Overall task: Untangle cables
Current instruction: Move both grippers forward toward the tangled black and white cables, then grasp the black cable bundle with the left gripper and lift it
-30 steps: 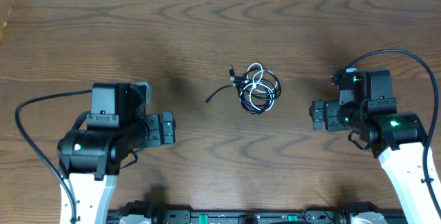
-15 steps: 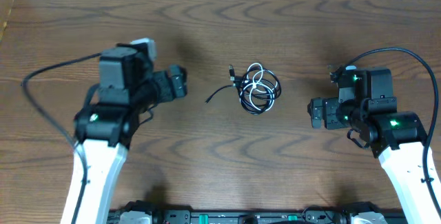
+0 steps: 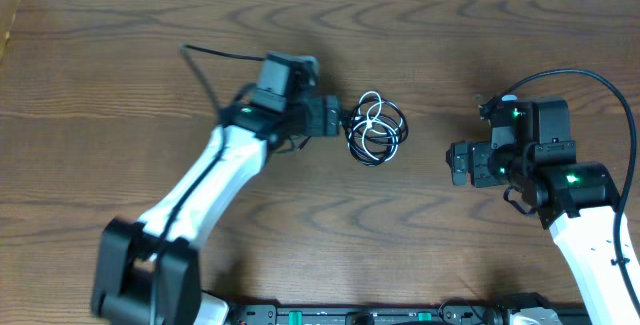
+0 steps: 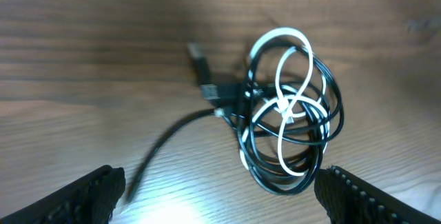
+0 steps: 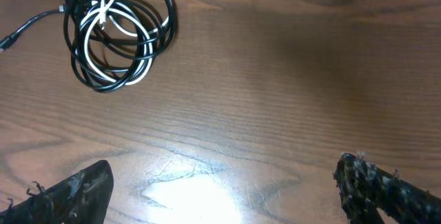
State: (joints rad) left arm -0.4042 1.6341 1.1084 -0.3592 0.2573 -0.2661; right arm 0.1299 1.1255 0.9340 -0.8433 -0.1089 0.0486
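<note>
The black cable [image 3: 398, 125] and the white cable [image 3: 371, 125] lie coiled together in one small tangle at the table's middle. My left gripper [image 3: 338, 121] is open, right beside the tangle's left edge. In the left wrist view the black cable [image 4: 332, 107] and the white cable [image 4: 279, 64] lie just ahead of the open fingers [image 4: 224, 200], and a black loose end [image 4: 169, 134] trails left. My right gripper [image 3: 458, 165] is open and empty, to the right of the tangle. The black cable [image 5: 72, 41] and white cable [image 5: 96, 27] show at the upper left of the right wrist view, far from the fingers [image 5: 224, 193].
The wooden table [image 3: 320, 235] carries nothing else. The left arm [image 3: 200, 190] stretches diagonally from the front left toward the centre. Thick black robot wires loop by each arm [image 3: 590, 80].
My left arm has swung from the left side of the table up and right, bringing its open gripper next to the tangle. The right arm and the cables have not moved.
</note>
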